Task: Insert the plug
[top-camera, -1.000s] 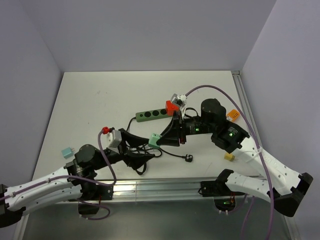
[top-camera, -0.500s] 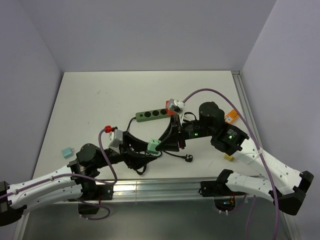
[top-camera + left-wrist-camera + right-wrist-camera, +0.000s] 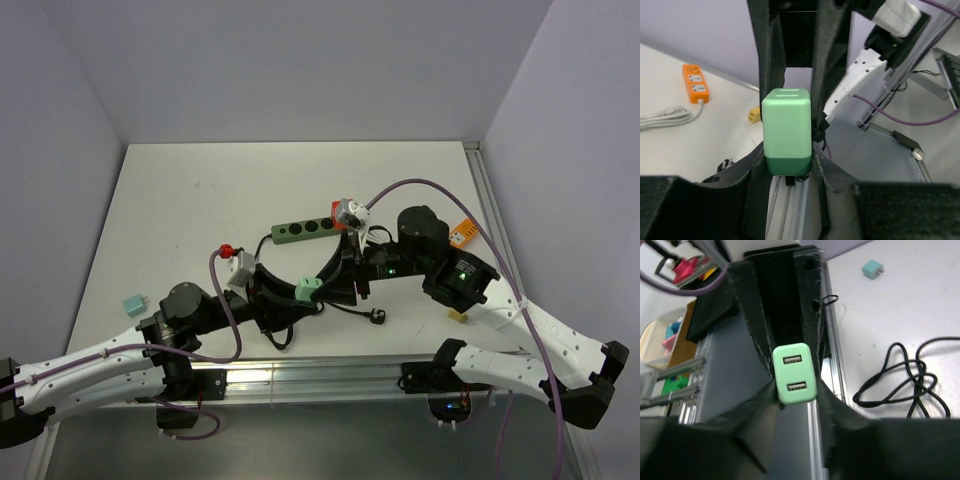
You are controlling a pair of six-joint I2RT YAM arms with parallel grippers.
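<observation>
- Green plug point(image 3: 308, 288): a small two-tone block, pale green body over a darker green base. It is held off the bench point(image 3: 200, 200), on the arm-base side of the green power strip point(image 3: 300, 230) and near it, not yet in any socket.
- Left arm's fingers point(image 3: 752, 182): clenched on the green plug, flanking its dark base in the left wrist view.
- Right arm's fingers point(image 3: 832, 414): at the green plug from the opposite end. Both pairs are at it at once, and which pair carries the load cannot be told.
- Handling, as a judgement: a light, rigid plastic shell with smooth faces and rounded edges. It should not deform under a grip, but may slip or twist if pinched near a corner.
- Hold point, as a judgement: the two flat flanks of the pale body, square on, leaving the pin end free to face the green power strip. The pins themselves are not clearly shown.
- Markings: the right wrist view shows two USB ports on one face of the green plug; no brand or lettering is legible there.
- Orange power strip point(image 3: 696, 85), well beyond the green power strip on the right arm's side: its sockets show, with no readable text.
</observation>
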